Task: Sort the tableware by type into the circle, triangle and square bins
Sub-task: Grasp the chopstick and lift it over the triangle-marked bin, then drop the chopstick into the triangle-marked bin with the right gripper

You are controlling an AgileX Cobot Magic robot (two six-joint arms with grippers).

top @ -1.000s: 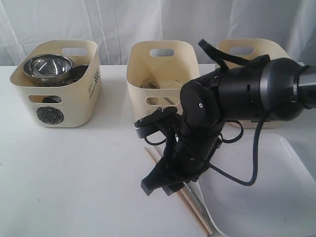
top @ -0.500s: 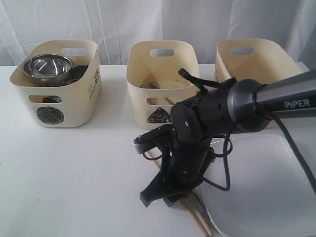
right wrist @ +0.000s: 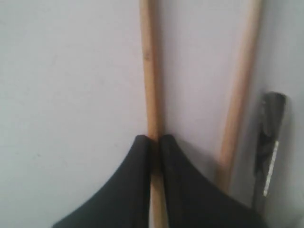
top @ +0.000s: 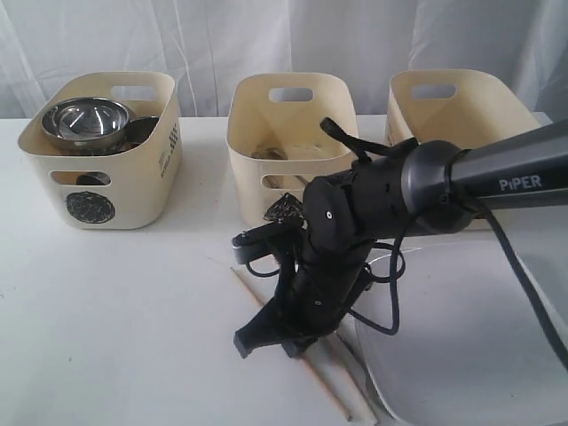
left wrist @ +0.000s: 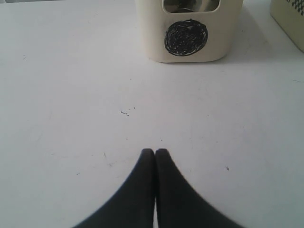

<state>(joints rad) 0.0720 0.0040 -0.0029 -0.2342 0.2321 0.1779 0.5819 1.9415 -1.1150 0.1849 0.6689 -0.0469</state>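
Pinches a pale wooden chopstick [right wrist: 149, 71] in the right hand [right wrist: 156, 140], tips pressed onto it from both sides. Leaves the second chopstick [right wrist: 240, 85] flat on the desk [top: 133, 311] just beside it. Finds both at the near edge, just left of the large white plate [top: 479, 355].

Looks a light, stiff, slender thing to handle. Smooth and round too, so likely to roll or swivel in a two-point pinch. Best taken about the middle of its length, so neither end droops; seems held roughly there, judging by the exterior view. Needs only a gentle squeeze, with little risk of breakage. Probably goes with the cutlery in the triangle bin [top: 293, 115], far of the hand.

Holds the left hand [left wrist: 155, 153] pressed together on nothing, over bare desk near the circle bin [left wrist: 187, 35].

Against a second ago: goes from spread wide to clamped on the stick. Sits lower and further left. Has dragged the pinched stick's far end leftward, apart from its twin.
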